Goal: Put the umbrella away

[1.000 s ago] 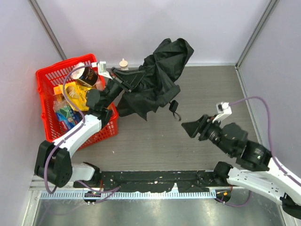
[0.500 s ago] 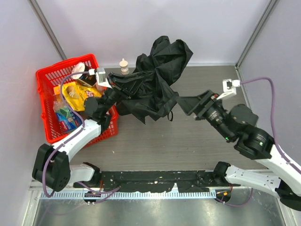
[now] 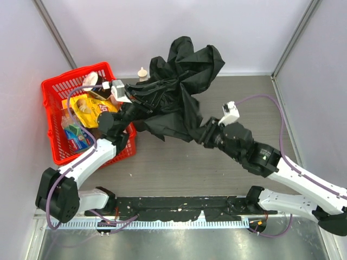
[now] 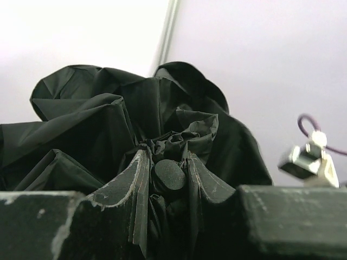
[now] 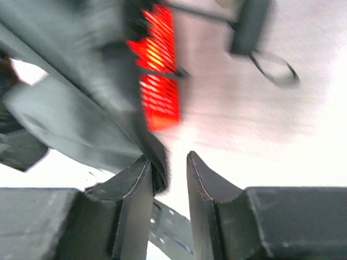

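- Umbrella (image 3: 179,89): a crumpled bunch of black fabric, half collapsed, held up just right of the red basket (image 3: 53,108), left edge close by the basket's right wall.
- Left fingers (image 4: 135,184): closed on the umbrella, pinching a small round black cap (image 4: 169,174) with gathered folds of fabric pressed in around it; from above, buried in the fabric near the basket's far right corner.
- Right fingers (image 5: 133,200): well right of the basket, at the fabric's lower right edge; narrowly apart, with a strip of fabric against the inner face of one and a bright gap beside the other (pinched or only touching: cannot tell, too blurred).
- Handle (image 5: 248,30) and wrist loop (image 5: 287,80): blurred in the right wrist view, right of the basket's red mesh, over the worktop (image 3: 179,168) and apart from the fingers; hidden in the top view.
- Left arm (image 3: 89,157): stretched from the near edge across the basket's near right corner.
- Inside the basket: a yellow packet (image 3: 87,108) and a blue-green packet (image 3: 76,135), among other items too jumbled to name.
- Right of the basket's far right corner: a small beige bottle-shaped thing (image 3: 142,72), upright, just beside the fabric's edge.
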`<move>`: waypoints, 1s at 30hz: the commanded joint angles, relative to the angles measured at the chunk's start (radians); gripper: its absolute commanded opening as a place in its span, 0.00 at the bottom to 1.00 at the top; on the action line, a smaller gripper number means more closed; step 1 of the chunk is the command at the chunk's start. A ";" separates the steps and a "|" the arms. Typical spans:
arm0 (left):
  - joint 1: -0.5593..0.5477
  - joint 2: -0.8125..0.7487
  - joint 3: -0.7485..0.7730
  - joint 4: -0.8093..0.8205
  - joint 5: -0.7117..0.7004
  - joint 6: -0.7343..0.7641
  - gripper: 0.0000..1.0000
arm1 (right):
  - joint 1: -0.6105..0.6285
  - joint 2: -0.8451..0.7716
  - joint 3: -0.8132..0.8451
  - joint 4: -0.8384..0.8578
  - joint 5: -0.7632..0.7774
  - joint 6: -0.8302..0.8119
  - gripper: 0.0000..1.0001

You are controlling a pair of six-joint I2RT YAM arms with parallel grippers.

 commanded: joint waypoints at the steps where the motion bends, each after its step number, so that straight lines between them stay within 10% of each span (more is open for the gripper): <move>1: 0.000 -0.070 0.049 0.031 -0.160 0.081 0.00 | 0.001 -0.182 -0.191 -0.157 0.078 0.055 0.33; 6: 0.000 -0.073 0.055 0.010 -0.144 0.114 0.00 | 0.001 -0.403 -0.268 -0.245 0.138 0.039 0.38; 16: -0.002 -0.099 0.048 -0.044 -0.159 0.128 0.00 | 0.001 -0.234 -0.046 -0.082 -0.064 -0.169 0.61; 26: -0.013 -0.113 0.037 -0.050 -0.278 0.079 0.00 | 0.001 -0.285 -0.211 0.122 -0.102 0.045 0.22; 30: -0.014 -0.124 0.086 -0.226 -0.557 -0.089 0.00 | 0.001 -0.352 -0.286 0.300 -0.434 -0.160 0.07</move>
